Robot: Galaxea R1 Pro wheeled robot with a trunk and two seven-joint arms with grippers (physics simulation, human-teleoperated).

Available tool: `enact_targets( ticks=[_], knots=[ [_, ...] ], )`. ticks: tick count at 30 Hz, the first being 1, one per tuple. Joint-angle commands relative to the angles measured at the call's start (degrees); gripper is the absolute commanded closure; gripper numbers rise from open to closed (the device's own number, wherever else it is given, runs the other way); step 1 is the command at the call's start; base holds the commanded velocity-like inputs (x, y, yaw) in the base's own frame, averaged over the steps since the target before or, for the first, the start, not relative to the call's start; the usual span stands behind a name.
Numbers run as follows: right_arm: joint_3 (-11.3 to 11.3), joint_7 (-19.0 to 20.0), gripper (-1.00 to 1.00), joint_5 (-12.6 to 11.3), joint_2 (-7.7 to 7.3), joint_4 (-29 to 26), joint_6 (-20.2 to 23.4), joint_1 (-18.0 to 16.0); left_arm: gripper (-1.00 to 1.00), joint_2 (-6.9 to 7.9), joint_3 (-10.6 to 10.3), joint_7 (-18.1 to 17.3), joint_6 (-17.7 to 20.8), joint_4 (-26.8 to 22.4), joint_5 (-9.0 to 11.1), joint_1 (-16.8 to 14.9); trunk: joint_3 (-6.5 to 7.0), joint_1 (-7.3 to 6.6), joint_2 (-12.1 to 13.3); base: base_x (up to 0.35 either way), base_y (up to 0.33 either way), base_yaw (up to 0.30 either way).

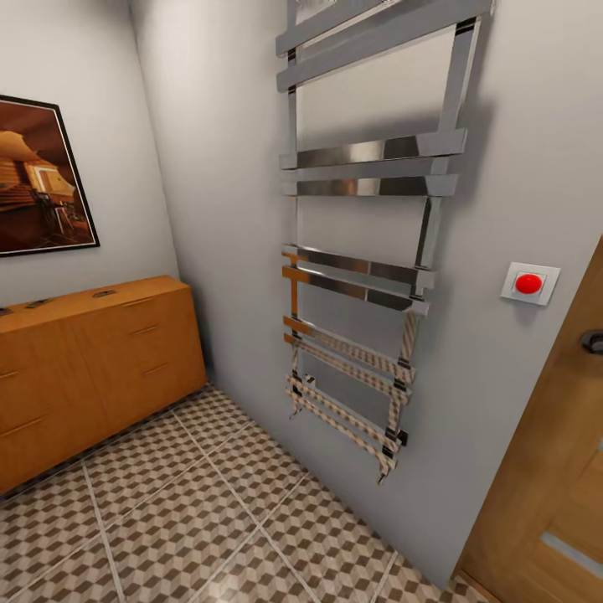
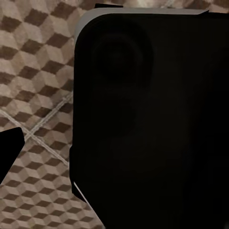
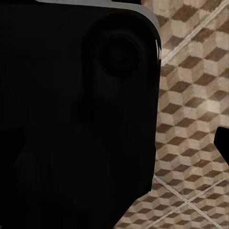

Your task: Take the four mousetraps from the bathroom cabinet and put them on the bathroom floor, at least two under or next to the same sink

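Orange-brown, the cabinet (image 1: 92,368) stood at nine o'clock on the cube-patterned bathroom floor (image 1: 209,519), small dark shapes, perhaps mousetraps, on top; seemingly mid-approach, the robot needed to turn there, finger states indiscernible.

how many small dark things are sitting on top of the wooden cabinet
3 show on the cabinet top: one towards its right end, one further left, one cut by the picture's left edge. They are too small to identify, and more may lie past that edge.
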Motion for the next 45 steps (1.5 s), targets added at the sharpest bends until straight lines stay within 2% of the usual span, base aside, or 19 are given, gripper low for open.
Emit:
enact_targets(
  ticks=[1,16,17,45],
  knots=[
    [0.0,0.0,-1.0,0.0,0.0,0.0,0.0,0.0,-1.0,0.0,0.2,-0.1,-0.2,0.0,0.3,0.0,0.13,-0.23,0.4,0.0,0.0,0.0],
    [0.0,-0.4,-1.0,0.1,-0.01,0.0,-0.1,0.0,-1.0,0.26,0.2,0.1,-0.2,0.0,4.7,0.0,2.82,-3.52,6.4,0.0,0.0,0.0],
    [0.0,-0.4,-1.0,0.2,-0.02,0.0,-0.1,0.0,-1.0,0.26,0.2,0.1,-0.2,0.0,8.9,0.0,3.0,-3.74,6.8,0.0,0.0,0.054],
    [0.1,-0.6,-1.0,0.2,-0.05,-0.1,-0.1,-0.1,-1.0,0.22,0.2,0.4,-0.2,0.0,8.9,0.0,7.52,-9.89,18.0,0.0,0.0,0.247]
  ],
)
